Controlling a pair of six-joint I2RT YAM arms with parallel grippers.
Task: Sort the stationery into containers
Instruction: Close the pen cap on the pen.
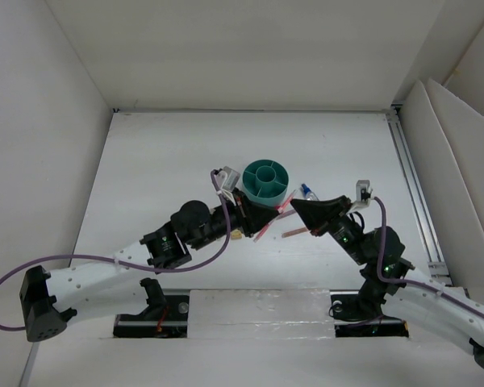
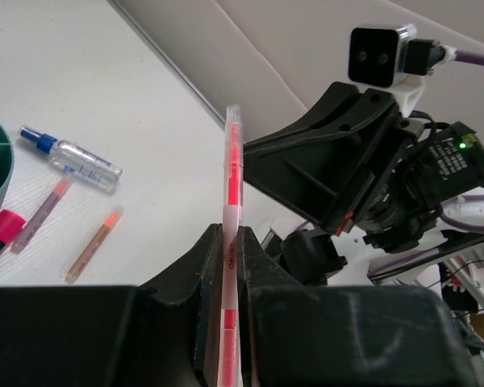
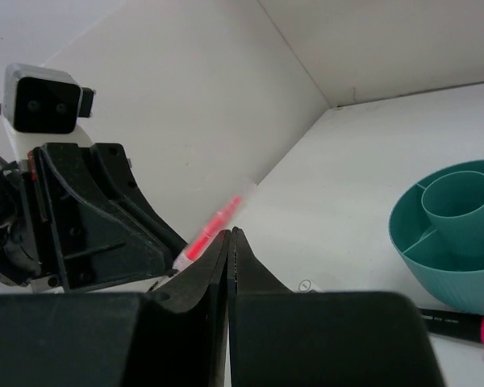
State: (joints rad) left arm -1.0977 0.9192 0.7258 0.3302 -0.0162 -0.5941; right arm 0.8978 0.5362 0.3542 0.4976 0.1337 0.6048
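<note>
Fingers on your left arm (image 2: 212, 278) are clamped tight on a thin pink pen (image 2: 232, 201), holding it up off the counter (image 1: 169, 161) at roughly 6 o'clock from the teal organizer (image 1: 254, 192). Your right fingers (image 3: 203, 274) are pressed together with nothing between them, hanging near the pen's tip. Every compartment I can see looks bare, so I'd say you're on item one. Left to sort: a second pen (image 2: 39, 211), a third pen (image 2: 93, 242) and a clear bottle (image 2: 85, 161) lying between 3 and 5 o'clock of the organizer, plus a black marker (image 3: 456, 324) with a pink end just beside its base.
</note>
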